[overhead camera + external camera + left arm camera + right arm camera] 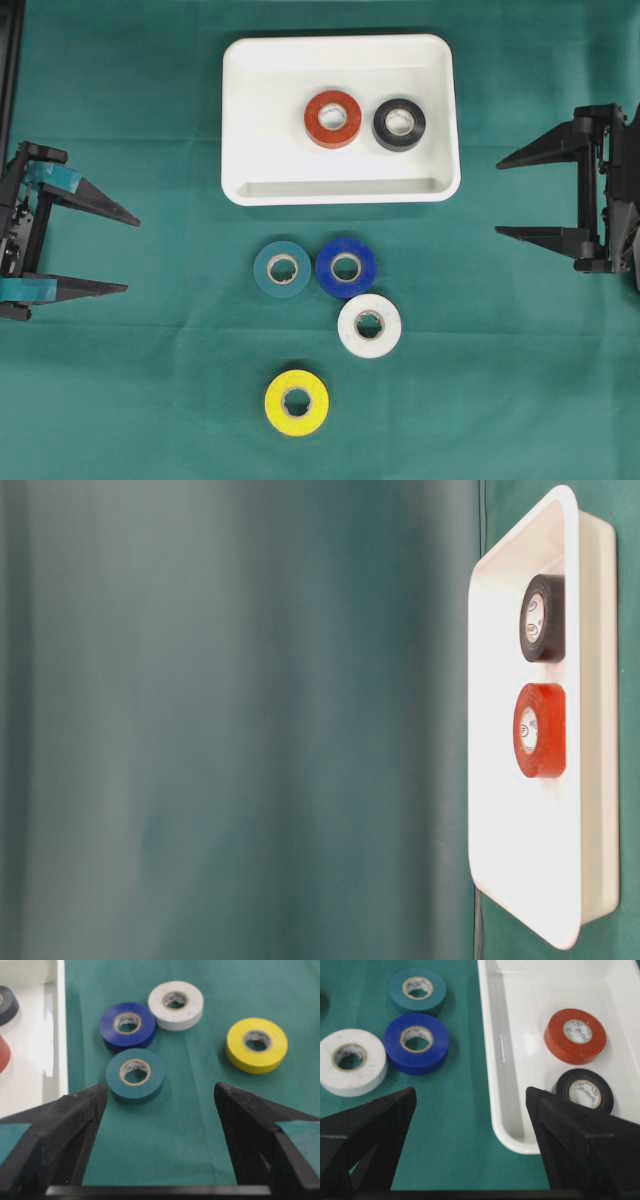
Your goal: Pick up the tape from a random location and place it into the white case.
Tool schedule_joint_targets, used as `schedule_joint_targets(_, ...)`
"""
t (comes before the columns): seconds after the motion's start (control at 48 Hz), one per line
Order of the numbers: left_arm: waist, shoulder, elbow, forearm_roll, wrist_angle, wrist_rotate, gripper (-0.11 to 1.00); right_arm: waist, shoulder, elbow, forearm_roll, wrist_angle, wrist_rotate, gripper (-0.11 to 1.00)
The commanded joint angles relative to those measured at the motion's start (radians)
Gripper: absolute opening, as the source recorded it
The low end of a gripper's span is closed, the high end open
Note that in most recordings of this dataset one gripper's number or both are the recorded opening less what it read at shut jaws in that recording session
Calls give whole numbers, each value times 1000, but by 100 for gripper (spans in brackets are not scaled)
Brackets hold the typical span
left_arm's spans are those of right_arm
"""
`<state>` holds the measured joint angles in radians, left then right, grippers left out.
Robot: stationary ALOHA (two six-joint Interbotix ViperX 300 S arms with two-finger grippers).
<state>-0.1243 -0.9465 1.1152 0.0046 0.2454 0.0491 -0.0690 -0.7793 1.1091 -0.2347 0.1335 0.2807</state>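
Note:
The white case (250,120) lies at the back middle of the green cloth, with a red tape roll (333,119) and a black tape roll (399,125) flat inside it. In front of it lie a teal roll (282,269), a blue roll (346,267), a white roll (369,326) and a yellow roll (296,403). My left gripper (132,253) stands open at the left edge, empty, well clear of the rolls. Over at the right edge, my right gripper (498,196) is open and empty too, beside the case's right end.
The green cloth (520,380) covers the whole table. In the table-level view the case (500,780) shows on edge with the red (540,730) and black (543,618) rolls in it.

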Motion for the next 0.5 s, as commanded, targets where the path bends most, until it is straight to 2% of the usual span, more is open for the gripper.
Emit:
schedule_joint_targets(0.0, -2, 11, -21, -2, -9, -2, 83, 0, 2, -21, -2, -9, 2, 88)
schedule_joint_targets(0.209, -2, 14, -21, -2, -21, -2, 83, 0, 2, -21, 0, -11, 2, 88)
schedule_joint_targets(0.48, 3, 57, -26, -2, -123, 0, 83, 0, 5, -25, -2, -12, 2, 88)
